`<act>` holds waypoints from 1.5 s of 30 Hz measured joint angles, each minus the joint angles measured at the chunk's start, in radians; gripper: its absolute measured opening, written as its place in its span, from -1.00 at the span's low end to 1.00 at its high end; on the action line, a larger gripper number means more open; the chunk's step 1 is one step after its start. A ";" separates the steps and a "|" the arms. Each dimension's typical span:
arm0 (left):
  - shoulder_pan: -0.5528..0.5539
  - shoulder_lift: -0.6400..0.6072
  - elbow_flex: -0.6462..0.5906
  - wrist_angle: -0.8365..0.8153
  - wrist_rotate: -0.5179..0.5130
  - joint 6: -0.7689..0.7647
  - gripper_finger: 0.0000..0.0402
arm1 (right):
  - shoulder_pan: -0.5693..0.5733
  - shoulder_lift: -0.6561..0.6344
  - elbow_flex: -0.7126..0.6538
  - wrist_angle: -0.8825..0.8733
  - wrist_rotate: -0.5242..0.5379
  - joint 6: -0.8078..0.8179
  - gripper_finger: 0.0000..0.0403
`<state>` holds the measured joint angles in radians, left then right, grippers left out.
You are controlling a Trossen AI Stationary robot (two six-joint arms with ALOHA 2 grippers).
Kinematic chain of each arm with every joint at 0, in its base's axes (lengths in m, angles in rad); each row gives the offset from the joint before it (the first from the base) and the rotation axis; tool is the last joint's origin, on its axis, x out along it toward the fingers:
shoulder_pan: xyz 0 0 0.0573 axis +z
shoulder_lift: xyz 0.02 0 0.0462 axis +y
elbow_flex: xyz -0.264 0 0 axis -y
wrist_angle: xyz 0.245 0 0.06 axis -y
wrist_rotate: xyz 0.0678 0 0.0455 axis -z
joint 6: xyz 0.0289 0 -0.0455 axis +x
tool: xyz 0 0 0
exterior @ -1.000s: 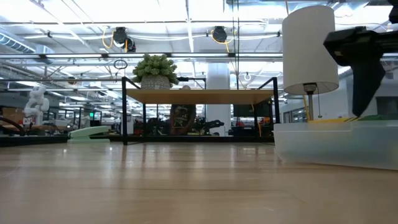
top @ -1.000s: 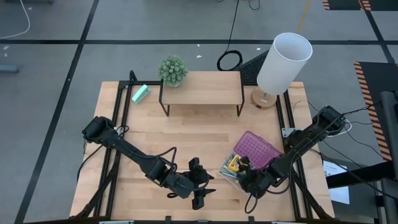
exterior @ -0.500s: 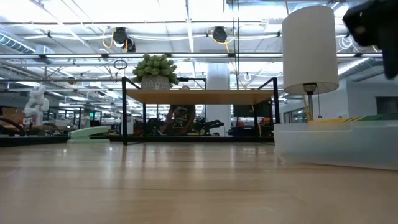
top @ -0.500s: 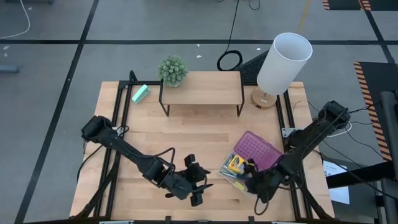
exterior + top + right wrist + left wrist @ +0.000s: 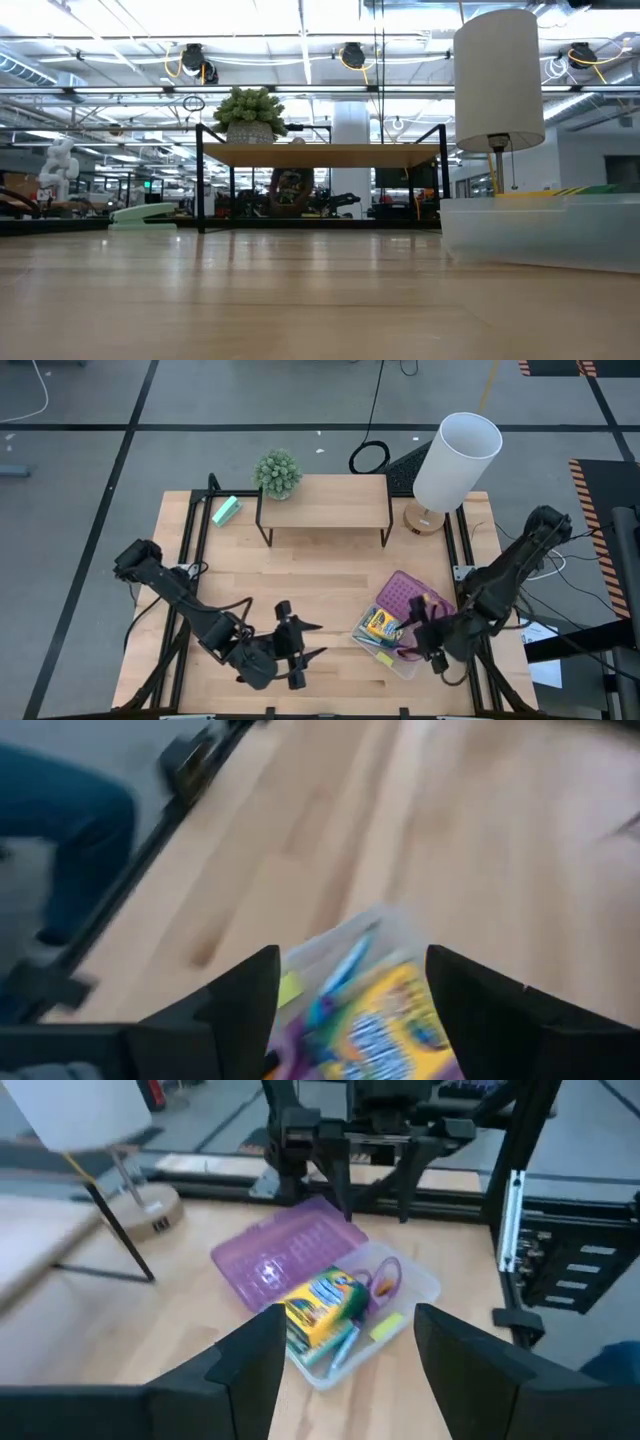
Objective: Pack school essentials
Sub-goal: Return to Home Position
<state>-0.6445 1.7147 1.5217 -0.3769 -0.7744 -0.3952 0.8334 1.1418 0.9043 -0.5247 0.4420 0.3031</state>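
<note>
worktop [image 5: 300, 590] first: near its right edge, toward the near-right corner, sits my clear box [image 5: 408, 656] with the purple lid [image 5: 413, 600] swung back on its far side. inside it lie the crayon box [image 5: 378, 625] and purple-handled scissors [image 5: 379, 1277], long axis running slantwise across the tray. my right gripper [image 5: 425, 632] hangs just over the box's right side, fingers spread and empty, far nearer than my left gripper [image 5: 297, 652], also spread, by the near edge at the middle. packing looks done; closing the lid falls to the right.
</note>
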 joint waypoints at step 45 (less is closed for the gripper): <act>0.159 -0.532 -0.939 0.842 0.285 0.439 -0.95 | -0.135 -0.601 -0.513 0.447 0.129 -0.418 -1.00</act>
<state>-0.4859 1.1828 0.5830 0.4647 -0.4895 0.0436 0.6989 0.5410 0.3910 -0.0778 0.5706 -0.1152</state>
